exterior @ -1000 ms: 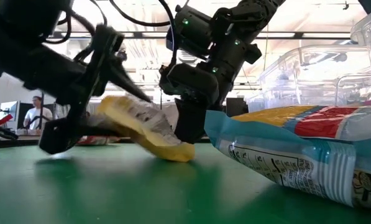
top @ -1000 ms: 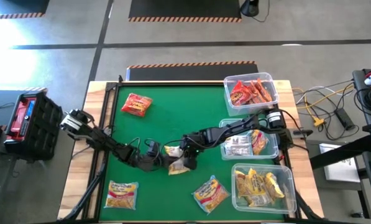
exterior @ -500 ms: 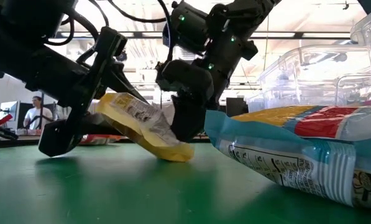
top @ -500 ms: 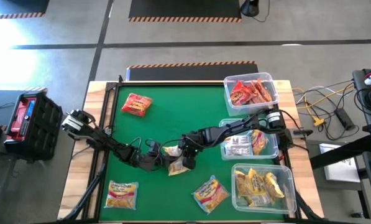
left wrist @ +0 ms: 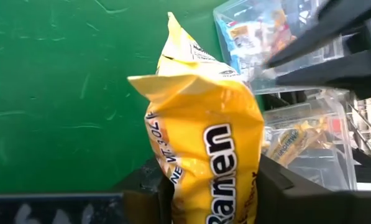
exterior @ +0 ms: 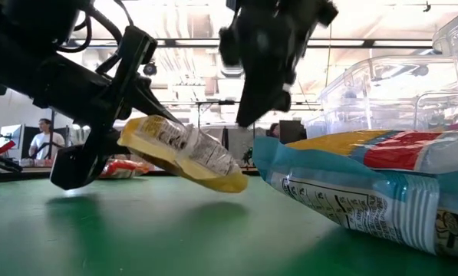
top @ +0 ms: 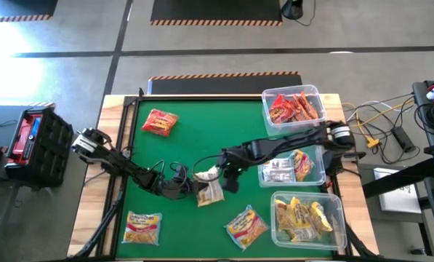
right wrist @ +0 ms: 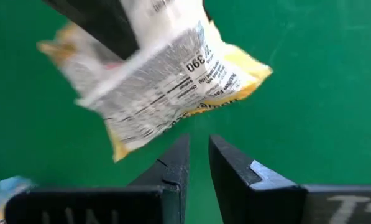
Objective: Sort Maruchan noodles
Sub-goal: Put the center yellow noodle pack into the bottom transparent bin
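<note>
A yellow Maruchan noodles packet [top: 209,188] sits at mid-table, with my left gripper [top: 190,191] shut on it from the table's left side. In the low view the packet [exterior: 186,152] slants down toward the right. My right gripper [top: 231,182] hovers just right of the packet and above it, fingers nearly together with only a narrow slit and nothing between them [right wrist: 199,144]. Loose packets lie flat on the green mat: a red one [top: 160,121] far left, a yellow one [top: 142,227] near left, and a blue-edged one [top: 246,224] at near centre. My left gripper pinches one end of the yellow packet [left wrist: 204,186] between its two fingers [left wrist: 284,196], coming in low from the table's left. The rest of the packet sticks out past the fingertips, tilted down; whether its low end [exterior: 230,182] touches the mat I cannot tell.
Three clear bins line the right edge: one with red packets [top: 294,108], a middle one [top: 293,166] with mixed packets, and a near one [top: 307,217] with yellow packets. A black crate [top: 35,138] stands off the table's left. People show in the room behind.
My right gripper has let go of the yellow packet, risen and drawn back toward the table's right edge. My left gripper has taken hold of the packet's other end and now carries it alone. The packet's low end has swung slightly up and right.
</note>
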You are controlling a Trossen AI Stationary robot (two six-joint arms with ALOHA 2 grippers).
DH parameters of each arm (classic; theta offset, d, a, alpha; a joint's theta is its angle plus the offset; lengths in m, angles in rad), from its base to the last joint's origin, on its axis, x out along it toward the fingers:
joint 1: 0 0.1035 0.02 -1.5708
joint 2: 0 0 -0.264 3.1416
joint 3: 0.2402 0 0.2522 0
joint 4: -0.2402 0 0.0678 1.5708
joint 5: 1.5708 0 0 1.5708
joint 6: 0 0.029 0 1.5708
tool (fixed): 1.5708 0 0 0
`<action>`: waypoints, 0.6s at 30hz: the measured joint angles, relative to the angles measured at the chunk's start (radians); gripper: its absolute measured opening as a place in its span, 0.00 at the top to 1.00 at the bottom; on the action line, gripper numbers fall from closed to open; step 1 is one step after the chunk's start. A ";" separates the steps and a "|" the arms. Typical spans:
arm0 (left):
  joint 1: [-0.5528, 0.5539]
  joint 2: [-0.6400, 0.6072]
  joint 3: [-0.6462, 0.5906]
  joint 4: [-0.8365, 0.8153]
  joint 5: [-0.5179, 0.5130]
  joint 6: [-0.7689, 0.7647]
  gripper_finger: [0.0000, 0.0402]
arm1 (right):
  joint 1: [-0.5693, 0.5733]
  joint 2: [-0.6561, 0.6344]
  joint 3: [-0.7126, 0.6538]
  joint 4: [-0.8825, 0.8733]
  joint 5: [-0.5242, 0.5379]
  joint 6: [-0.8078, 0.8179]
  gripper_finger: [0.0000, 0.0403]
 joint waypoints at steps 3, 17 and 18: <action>0.000 -0.011 0.000 0.003 -0.002 0.006 0.70 | 0.000 -0.078 0.002 -0.016 -0.011 0.025 0.86; 0.002 -0.048 0.000 0.384 0.012 0.340 0.72 | -0.008 -0.306 0.001 -0.078 -0.220 0.246 0.65; 0.002 -0.048 0.001 0.418 0.012 0.379 0.72 | -0.008 -0.310 0.001 -0.078 -0.248 0.262 0.63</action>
